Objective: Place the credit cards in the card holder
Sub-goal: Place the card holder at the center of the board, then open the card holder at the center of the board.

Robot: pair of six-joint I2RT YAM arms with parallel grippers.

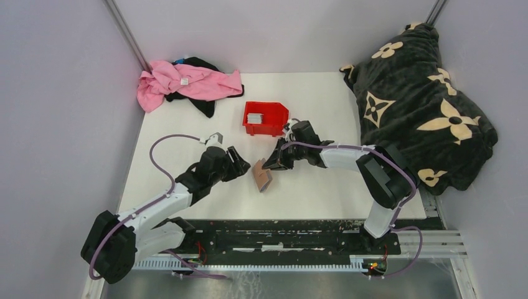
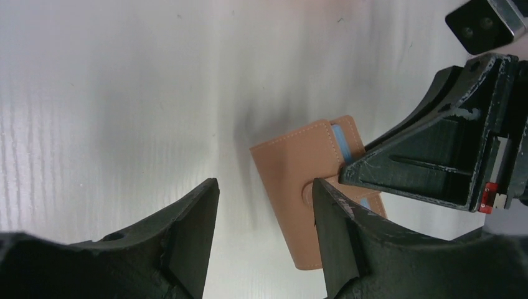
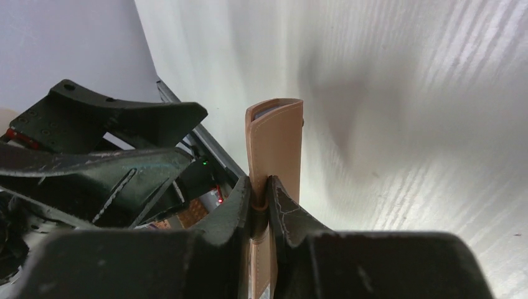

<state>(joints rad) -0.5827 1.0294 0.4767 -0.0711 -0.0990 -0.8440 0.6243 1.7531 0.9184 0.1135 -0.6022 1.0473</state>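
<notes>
Table [image 1: 311, 196] white, grey walls [image 1: 62, 124] | right claw [image 3: 260, 187] clamps card holder [image 3: 275, 137] | left claw [image 2: 264, 185] wide, beside it

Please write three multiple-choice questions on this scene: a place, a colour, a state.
1. Where do the grey cards lie? A in the red bin B on the pink cloth C on the black blanket
2. What colour is the card holder? A green B tan C white
3. How is the right gripper? A open, empty B out of view C shut on the card holder
Answers: 1A, they show inside the bin; 2B, tan in every view; 3C, its fingers pinch it.
</notes>
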